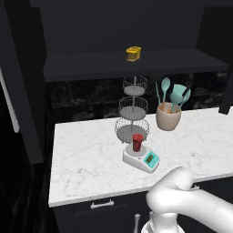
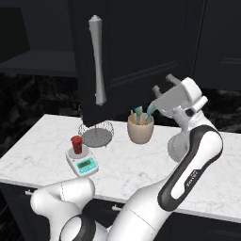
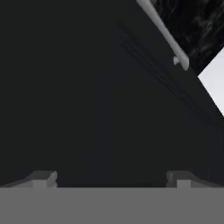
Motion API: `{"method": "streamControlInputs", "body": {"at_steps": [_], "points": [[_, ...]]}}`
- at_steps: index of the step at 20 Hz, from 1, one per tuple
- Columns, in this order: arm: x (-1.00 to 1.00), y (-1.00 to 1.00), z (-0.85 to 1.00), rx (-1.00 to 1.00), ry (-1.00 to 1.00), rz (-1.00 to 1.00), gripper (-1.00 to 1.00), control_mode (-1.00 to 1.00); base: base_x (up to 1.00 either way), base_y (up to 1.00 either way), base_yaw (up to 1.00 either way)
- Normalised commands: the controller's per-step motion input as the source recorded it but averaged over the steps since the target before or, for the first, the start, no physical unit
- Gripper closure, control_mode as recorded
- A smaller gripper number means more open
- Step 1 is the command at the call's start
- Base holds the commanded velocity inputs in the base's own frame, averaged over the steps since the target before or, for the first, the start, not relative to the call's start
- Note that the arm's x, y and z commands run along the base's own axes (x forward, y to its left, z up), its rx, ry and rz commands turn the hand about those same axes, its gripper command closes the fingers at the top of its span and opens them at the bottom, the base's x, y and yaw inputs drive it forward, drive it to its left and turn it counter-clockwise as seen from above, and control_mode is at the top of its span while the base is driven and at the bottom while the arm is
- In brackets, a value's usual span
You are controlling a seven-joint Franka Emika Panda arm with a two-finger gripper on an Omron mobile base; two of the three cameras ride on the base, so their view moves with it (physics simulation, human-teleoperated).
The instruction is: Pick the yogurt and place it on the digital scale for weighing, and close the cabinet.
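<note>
On the digital scale (image 2: 82, 163) sits the yogurt (image 2: 76, 143); my tool (image 2: 163, 84), fingers spread and empty, faces the open cabinet (image 2: 127, 52) door and may glance off it.

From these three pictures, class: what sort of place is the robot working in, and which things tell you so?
A kitchen, rendered in simulation. A white marble counter runs under a black wall cabinet. On it stand a digital scale holding a yogurt, a crock of teal utensils and a tiered wire basket stand.
</note>
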Motion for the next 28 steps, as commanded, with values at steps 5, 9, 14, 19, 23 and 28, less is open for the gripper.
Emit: {"method": "streamControlInputs", "body": {"at_steps": [5,9,14,19,23,28], "points": [[0.0,0.78,0.55,-0.13,0.46,-0.14,-1.0,-1.0,0.0,0.0,0.0],[0.61,0.77,0.04,-0.05,0.46,-0.23,-1.0,-1.0,0.0,0.0,0.0],[1.0,0.41,-0.26,-0.01,0.17,-0.14,-1.0,-1.0,0.0,0.0,0.0],[1.0,0.23,-0.3,0.0,0.01,-0.04,-1.0,-1.0,0.0,0.0,0.0],[1.0,0.22,-0.28,0.0,0.0,0.0,-1.0,-1.0,0.0,0.0,0.0],[1.0,0.25,-0.31,0.0,0.02,-0.01,-1.0,-1.0,0.0,0.0,0.0]]}}
